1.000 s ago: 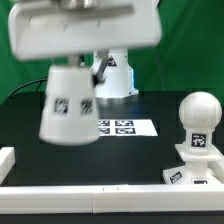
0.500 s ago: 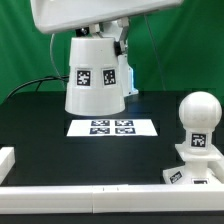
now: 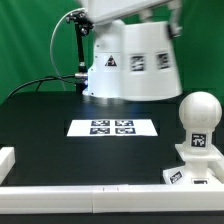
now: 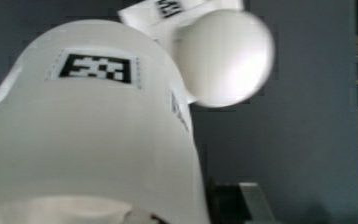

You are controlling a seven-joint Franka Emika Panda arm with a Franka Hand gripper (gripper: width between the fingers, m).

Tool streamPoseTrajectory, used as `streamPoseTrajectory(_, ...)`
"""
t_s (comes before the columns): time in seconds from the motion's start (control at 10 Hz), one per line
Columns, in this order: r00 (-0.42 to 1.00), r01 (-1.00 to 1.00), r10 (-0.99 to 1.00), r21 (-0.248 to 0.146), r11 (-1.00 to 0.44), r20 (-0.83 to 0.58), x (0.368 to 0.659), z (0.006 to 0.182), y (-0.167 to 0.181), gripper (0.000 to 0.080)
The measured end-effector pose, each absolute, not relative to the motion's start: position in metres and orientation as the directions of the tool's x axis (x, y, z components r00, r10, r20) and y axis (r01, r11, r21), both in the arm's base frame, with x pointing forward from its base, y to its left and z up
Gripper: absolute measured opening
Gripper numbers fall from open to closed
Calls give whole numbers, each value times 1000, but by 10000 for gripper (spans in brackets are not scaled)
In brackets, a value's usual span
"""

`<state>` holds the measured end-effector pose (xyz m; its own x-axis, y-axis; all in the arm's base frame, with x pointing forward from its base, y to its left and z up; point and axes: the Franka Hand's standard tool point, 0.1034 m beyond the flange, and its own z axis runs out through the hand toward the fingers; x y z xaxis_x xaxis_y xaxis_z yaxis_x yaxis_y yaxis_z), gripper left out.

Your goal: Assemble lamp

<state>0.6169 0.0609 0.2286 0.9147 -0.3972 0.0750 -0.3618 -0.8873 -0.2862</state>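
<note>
While the shade (image 3: 133, 62) is carried high over the black table (image 3: 40, 125), it is seen in the exterior view as a broad white truncated cone, tilted, with two square tags facing the camera. Nothing below is touched by it. The gripper is masked by the shade and the arm (image 3: 120, 10) above it, but the fingers are clamped on the shade; a grip from above seems likely.

Toward the exterior view's right, the bulb (image 3: 201, 115) is seen upright in the blocky base (image 3: 198, 165), round head uppermost, a tag on its neck and another on the base's front corner. The bulb lies below and just to the right of the shade, apart from it.

The marker board (image 3: 113, 127) lies flat at mid-table.

In the wrist view, the shade's wall (image 4: 87, 130) fills most of the frame, one tag showing; the bulb's head (image 4: 220, 55) is seen beyond it.
</note>
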Motion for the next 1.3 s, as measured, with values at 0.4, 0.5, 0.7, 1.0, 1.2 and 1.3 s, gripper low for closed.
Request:
streamPoseTrajectory(0.4,911,-385,-411,-264,-884,48,621,226,85,41)
streamPoseTrajectory(0.5,911,-385,-410,-263,-885,45,620,224,86,41)
streamPoseTrajectory(0.7,903,-403,-428,-261,-877,46,621,215,95,41)
streamPoseTrajectory(1.0,900,-405,-431,-249,-880,58,625,183,108,41)
streamPoseTrajectory(1.2,897,-415,-439,-236,-878,56,626,163,110,41)
streamPoseTrajectory(1.3,897,-415,-438,-224,-882,61,627,154,113,41)
